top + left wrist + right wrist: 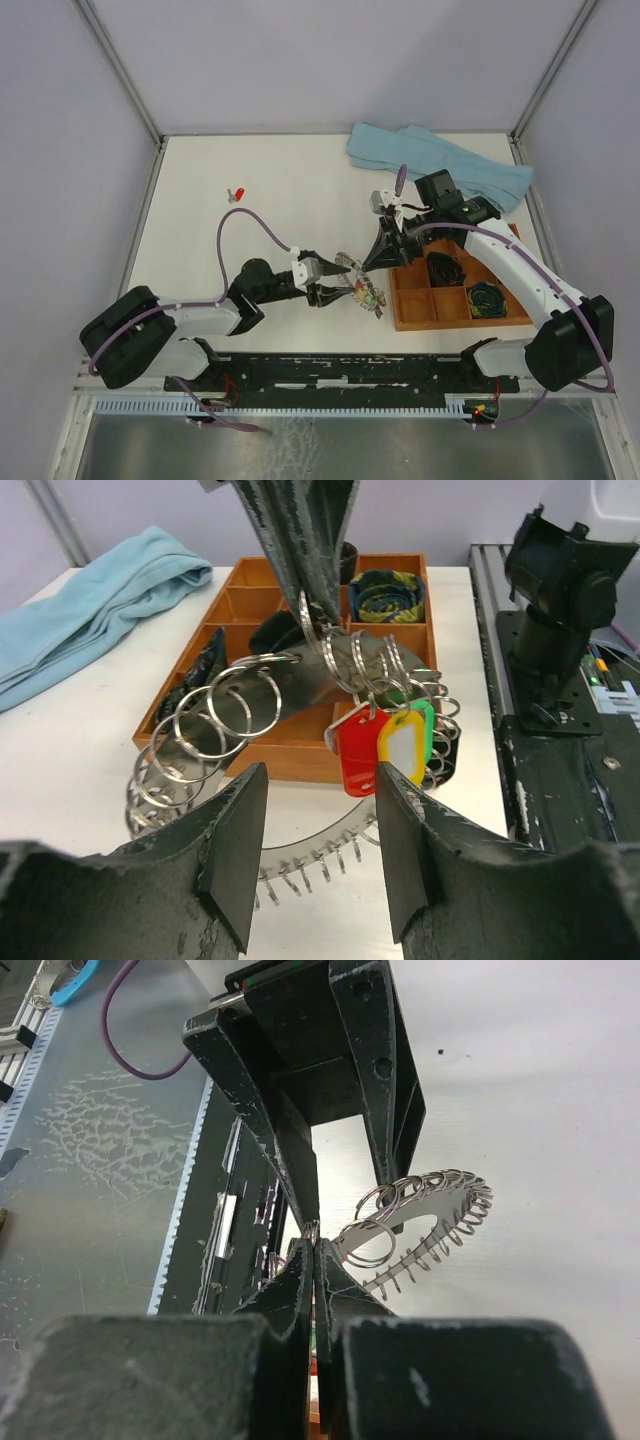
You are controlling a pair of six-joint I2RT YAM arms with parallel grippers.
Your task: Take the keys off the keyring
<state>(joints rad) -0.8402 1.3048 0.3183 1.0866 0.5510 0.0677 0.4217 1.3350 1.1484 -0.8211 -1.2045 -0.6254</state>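
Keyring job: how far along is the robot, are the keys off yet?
Possibly one off: a small red piece lies alone on the table, too small to identify. In hand: the right claw pinches the keyring; the open left claw faces the red, yellow and green tags. Left: all three tags hang on it.

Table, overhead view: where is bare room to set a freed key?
Bare: the patch between the loose red key and blue cloth, and the table's left side beyond the left arm. Crowded: where the left claw and right claw meet at the keyring, against the wooden tray.
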